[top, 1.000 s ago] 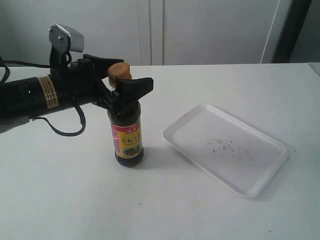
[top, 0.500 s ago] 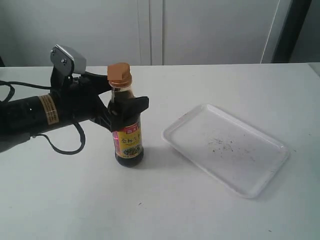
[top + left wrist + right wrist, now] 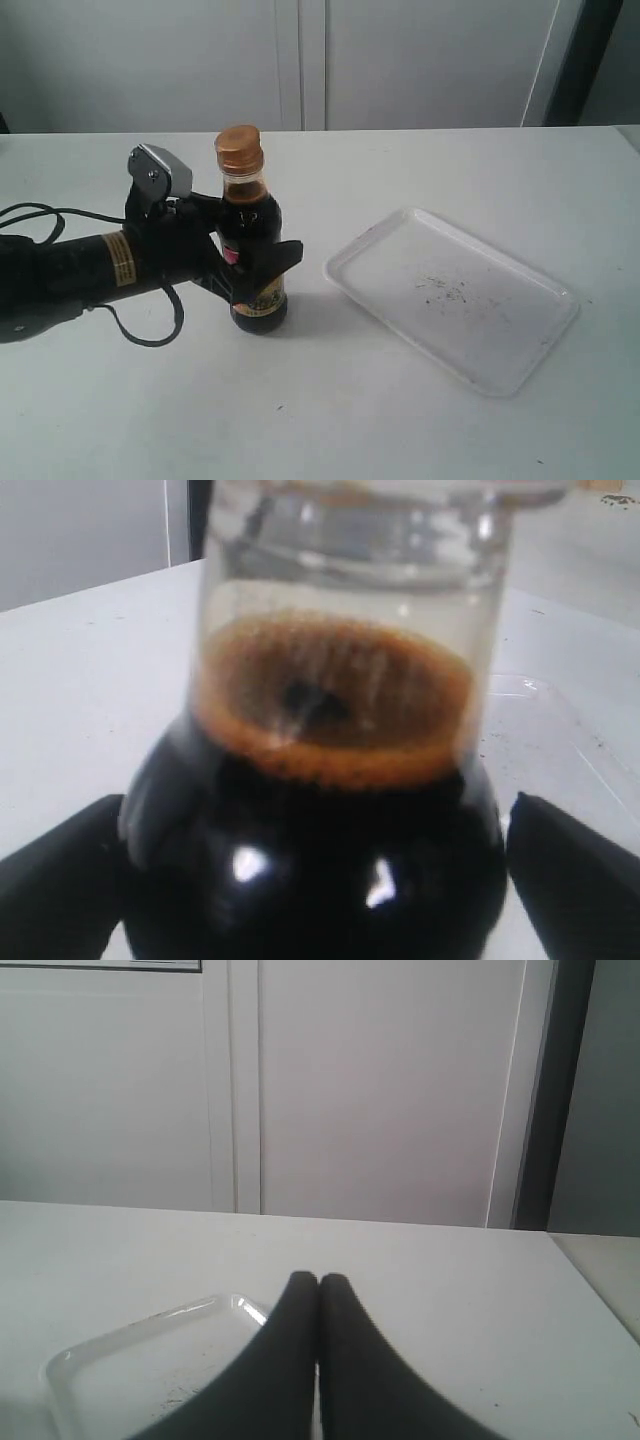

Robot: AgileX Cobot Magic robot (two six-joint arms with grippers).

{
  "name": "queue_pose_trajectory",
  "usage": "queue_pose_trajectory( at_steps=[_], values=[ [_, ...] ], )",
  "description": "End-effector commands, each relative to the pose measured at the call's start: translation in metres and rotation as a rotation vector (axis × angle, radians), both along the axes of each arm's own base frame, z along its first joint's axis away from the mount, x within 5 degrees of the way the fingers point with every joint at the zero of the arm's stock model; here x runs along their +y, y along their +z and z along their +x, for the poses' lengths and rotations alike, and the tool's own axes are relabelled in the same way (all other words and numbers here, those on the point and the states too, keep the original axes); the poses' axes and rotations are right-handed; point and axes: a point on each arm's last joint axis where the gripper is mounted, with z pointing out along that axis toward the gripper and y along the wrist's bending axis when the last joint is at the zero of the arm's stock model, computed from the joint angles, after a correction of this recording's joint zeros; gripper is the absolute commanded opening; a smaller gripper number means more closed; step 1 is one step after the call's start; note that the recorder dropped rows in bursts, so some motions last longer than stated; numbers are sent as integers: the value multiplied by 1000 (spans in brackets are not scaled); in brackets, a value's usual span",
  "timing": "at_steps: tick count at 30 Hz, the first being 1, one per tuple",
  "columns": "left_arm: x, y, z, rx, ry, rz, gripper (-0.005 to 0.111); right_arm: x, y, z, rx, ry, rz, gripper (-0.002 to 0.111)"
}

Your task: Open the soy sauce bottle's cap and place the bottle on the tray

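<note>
The soy sauce bottle is shown upright on the white counter, its long axis vertical, with the left gripper brought in from the left at label height. In the left wrist view the dark shoulder of the bottle is seen between the two black fingers, which lie close on either side; whether they press the glass cannot be told. The left arm is plainly the nearer one. The golden-orange cap is seen closed on the narrow neck, above dark liquid and a pink-and-yellow label. To the right, apart from the bottle, the speckled white tray lies empty. The right gripper is held off with its fingers pressed together, nothing between them.
</note>
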Motion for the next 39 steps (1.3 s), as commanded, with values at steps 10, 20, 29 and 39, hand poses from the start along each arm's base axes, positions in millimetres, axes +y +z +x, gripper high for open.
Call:
queue_pose_trajectory(
  at_steps=[10,20,29,39],
  values=[
    [-3,-4,-7,-34,-78,42,81,0,-1,0,2,-6,-15,0],
    [-1,-9,-6,-35,-65,103,8,0,-1,0,0,-7,-15,0],
    [-2,-8,-7,-70,-87,115,0,-4,15,-1,-137,-39,18,0],
    [-2,-8,-8,-78,-105,115,0,-3,58,11,-211,-49,73,0]
  ],
)
